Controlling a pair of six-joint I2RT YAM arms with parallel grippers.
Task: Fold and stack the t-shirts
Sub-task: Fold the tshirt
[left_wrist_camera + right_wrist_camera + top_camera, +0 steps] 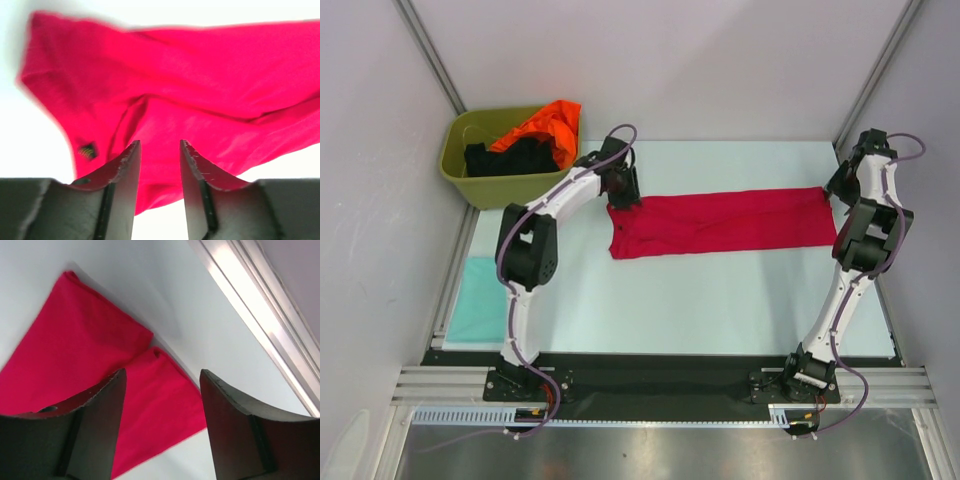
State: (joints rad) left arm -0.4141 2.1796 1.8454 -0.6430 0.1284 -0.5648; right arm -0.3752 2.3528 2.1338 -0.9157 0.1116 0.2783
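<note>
The crimson-red t-shirt lies stretched out sideways as a long strip across the far half of the table, and there's an arm at each end of it. The left gripper sits right at the shirt's left end. Its jaws are a little way apart with nothing pinched between them, and the bunched, wrinkly red cloth fills most of the wrist view just past the tips. That view is pretty blurry, but a small dark label shows near the left finger. The right gripper is over the opposite end, jaws spread wide and holding nothing. The folded corner of the shirt shows in the gap between its fingers, with bare table beyond that and the metal frame rail running along the side. Off at the far left corner is an olive-green tub with an orange t-shirt draped over its rim and a black t-shirt inside. The left arm's elbow reaches past it, close by. A pale teal t-shirt, folded square, lies flat at the left edge of the table beside the left arm's lower link, well apart from the red one.
</note>
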